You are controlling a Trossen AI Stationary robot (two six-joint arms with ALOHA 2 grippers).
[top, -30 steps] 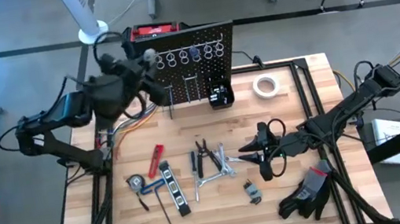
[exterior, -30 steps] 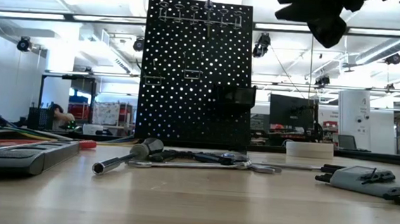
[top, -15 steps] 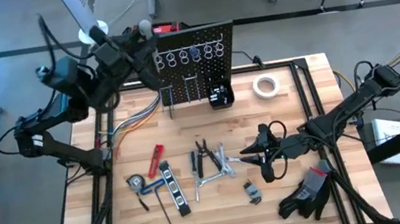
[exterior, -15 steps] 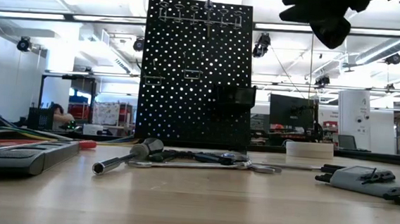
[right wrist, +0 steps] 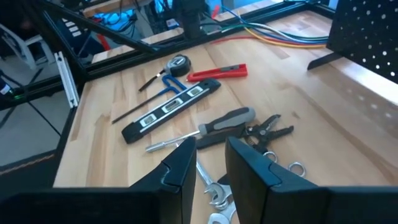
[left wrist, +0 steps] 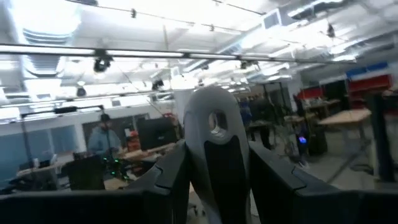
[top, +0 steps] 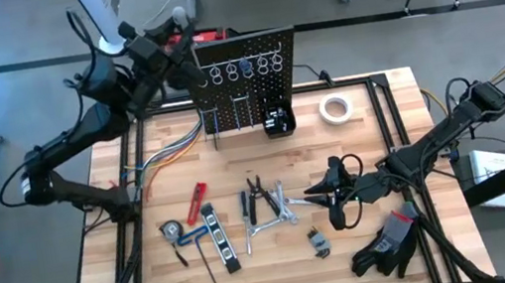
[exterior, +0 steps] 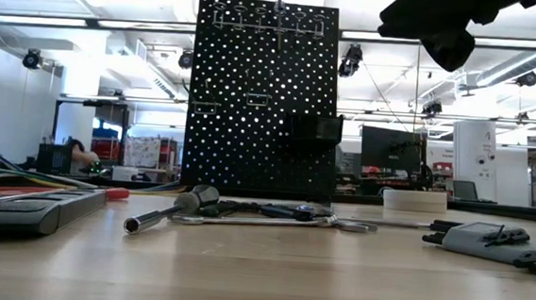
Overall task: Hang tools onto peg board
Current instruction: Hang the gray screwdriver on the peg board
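Tools (top: pixel 262 205): loose on the wooden table (top: pixel 367 104), mid-table in front of the peg board, just left of the right gripper.
Right gripper (top: pixel 326 194): hovers over the silver wrenches (top: pixel 282 217); its fingers (right wrist: pixel 180 163) stand slightly apart with nothing between them.
Level (top: pixel 218 235): flat black bar, long axis running nearly front to back.
Pliers (top: pixel 259 196): black, thin, jaws toward the peg board.
Peg board (top: pixel 249 82): upright black perforated panel at the table's far edge, with silver ring hooks (top: pixel 239 67) along the top and a small black bin (top: pixel 276 120).
Left gripper (top: pixel 162 39): raised beside the board's upper left corner, closed on a grey tool (left wrist: pixel 214 118).
Grey tool: smooth rounded end with a hole, possibly a screwdriver handle, pointing out along the fingers.
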